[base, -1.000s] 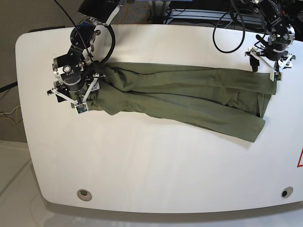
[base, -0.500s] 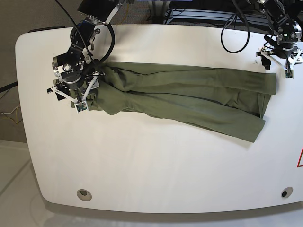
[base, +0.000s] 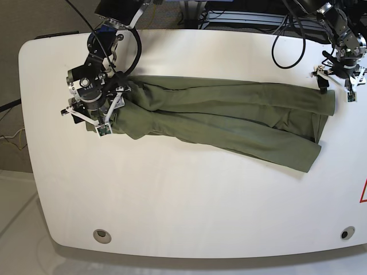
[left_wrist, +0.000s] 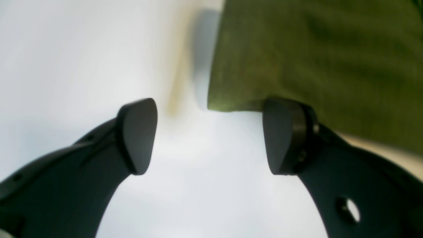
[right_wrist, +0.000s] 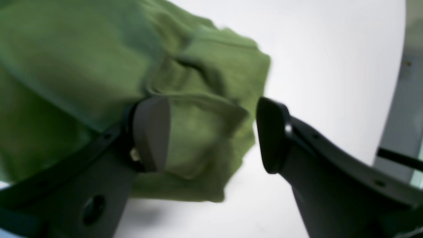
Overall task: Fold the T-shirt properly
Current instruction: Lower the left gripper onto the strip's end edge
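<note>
Between the two pincers the T-shirt (base: 218, 114) lies stretched across the white tabletop (base: 183, 195) as a long, rumpled olive-green band, folded over itself lengthwise. One end reaches the right pincer (base: 92, 112) and the other reaches the left pincer (base: 338, 77), with a loose flap of cloth hanging toward the near edge below the left pincer.

At the right pincer (right_wrist: 211, 132) the wrist view shows both dark fingers spread wide apart. A bunched, thick fold of the T-shirt (right_wrist: 198, 109) sits in the gap between them, lying against the inner face of one finger and stopping short of the other. Nothing is clamped; the cloth rests on the tabletop (right_wrist: 330, 49) beneath.

At the left pincer (left_wrist: 208, 135) the fingers are likewise wide apart with bare tabletop (left_wrist: 82, 49) between them. A squared corner of the T-shirt (left_wrist: 314, 56) lies just beyond one fingertip, its edge appearing to touch that fingertip, though the blur leaves this unsure, while the other finger stands well clear of the cloth. This pincer holds nothing.

Black cables (base: 287, 40) loop over the tabletop's far edge behind the left pincer.
</note>
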